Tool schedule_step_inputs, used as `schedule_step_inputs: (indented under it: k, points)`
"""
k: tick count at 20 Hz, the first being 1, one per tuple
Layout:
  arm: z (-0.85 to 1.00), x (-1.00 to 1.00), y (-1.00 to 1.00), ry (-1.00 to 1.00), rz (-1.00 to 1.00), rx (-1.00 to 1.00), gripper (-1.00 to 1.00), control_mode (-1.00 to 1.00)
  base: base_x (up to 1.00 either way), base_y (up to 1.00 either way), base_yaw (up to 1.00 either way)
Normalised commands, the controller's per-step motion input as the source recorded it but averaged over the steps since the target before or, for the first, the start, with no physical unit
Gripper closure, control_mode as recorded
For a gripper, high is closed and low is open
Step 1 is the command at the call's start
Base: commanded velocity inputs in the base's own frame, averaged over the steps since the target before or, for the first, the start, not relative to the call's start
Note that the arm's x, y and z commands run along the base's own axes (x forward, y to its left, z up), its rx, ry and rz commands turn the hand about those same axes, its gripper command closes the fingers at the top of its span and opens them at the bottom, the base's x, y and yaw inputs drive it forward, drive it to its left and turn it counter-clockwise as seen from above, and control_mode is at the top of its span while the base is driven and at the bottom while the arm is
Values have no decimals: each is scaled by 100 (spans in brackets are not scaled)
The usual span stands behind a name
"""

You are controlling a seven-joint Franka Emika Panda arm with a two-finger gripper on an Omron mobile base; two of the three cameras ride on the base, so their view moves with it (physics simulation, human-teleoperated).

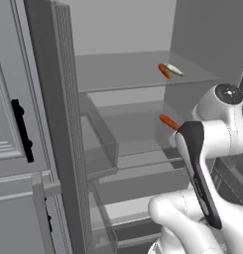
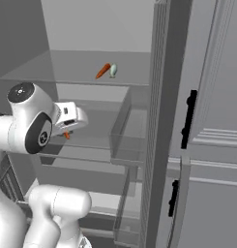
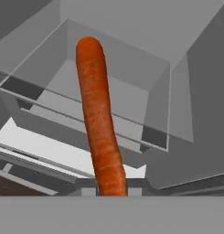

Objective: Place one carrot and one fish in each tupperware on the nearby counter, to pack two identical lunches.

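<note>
The end effector (image 3: 111,191) is clenched on a carrot (image 3: 97,114); in the hand view the carrot rises straight out from between the finger tips, its blunt end pointing away over a clear drawer. From the base views, the same carrot's orange tip pokes out just past the wrist, above the front edge of the middle fridge shelf (image 1: 138,124). Farther in, on the upper shelf (image 1: 118,72) toward its right side, a second carrot (image 1: 164,71) lies touching or just beside a pale fish (image 1: 174,69). By my judgement the packing has hardly begun: one carrot is in hand and not yet delivered to the worktop, and at least one carrot and one fish wait in the fridge.
</note>
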Motion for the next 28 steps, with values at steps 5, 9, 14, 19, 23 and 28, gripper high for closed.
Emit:
schedule_step_inputs:
  k: [5, 9, 14, 19, 23, 28]
  points:
    - [0, 0, 0, 0, 0, 0, 100, 100, -100, -14, 0]
    - [0, 0, 0, 0, 0, 0, 100, 100, -100, 4, 12]
    - [0, 0, 0, 0, 0, 0, 100, 100, -77, 64, 36]
    - [0, 0, 0, 0, 0, 0, 100, 100, -11, 99, 68]
    - [0, 0, 0, 0, 0, 0, 100, 100, 0, 95, 71]
    - [0, 0, 0, 0, 0, 0, 100, 100, 28, 75, 56]
